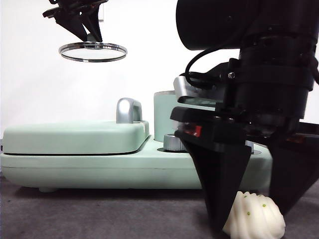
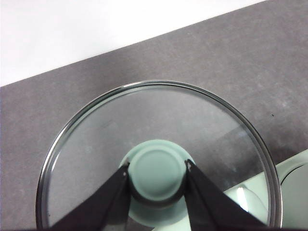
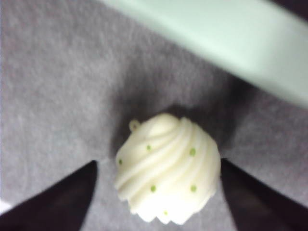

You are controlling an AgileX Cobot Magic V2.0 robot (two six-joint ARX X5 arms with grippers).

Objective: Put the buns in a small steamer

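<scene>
Bright, even light; my right wrist view is soft-focused, the ridged bun (image 3: 167, 169) overexposed, its shadow on grey mat (image 3: 53, 96).

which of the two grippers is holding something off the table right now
The left gripper: it is shut on the glass lid's knob, held high. The right gripper only straddles the ridged bun, open.

A plain white wall (image 1: 149, 45) stands behind, brightly and evenly lit. Below it lies a dark grey tabletop (image 1: 99, 214), seemingly covered in felt-like cloth, though the close views are blurred.
</scene>
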